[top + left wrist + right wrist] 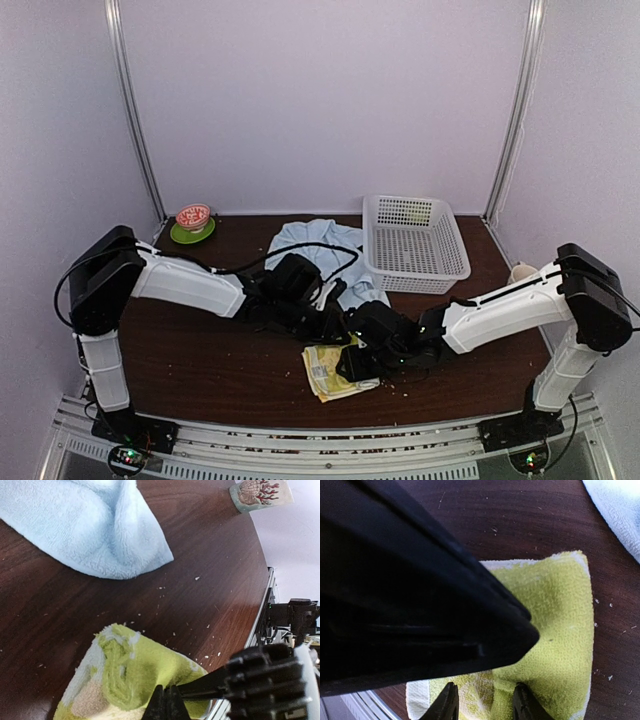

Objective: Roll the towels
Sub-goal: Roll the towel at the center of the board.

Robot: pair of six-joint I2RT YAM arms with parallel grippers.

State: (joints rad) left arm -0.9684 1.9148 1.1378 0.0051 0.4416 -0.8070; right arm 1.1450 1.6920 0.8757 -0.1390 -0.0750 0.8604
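Since the yellow-green towel [555, 630] is light, limp terry, it will likely slump and unroll unless pinned at two spots, so its white-bordered edge looks the best place to take hold. It lies partly folded close to the near edge of the table [200, 350], about centre. The right gripper [486, 700] stands open astride a raised ridge of it. The left gripper [167, 700] is closed at the towel's edge, though I cannot tell whether it pinches cloth. The light-blue towel [90, 530] lies crumpled farther back, apart from it and left of the white basket [415, 262]. Both arms crowd one spot and the drop-off is close. Bare wood to the left offers more rolling room.
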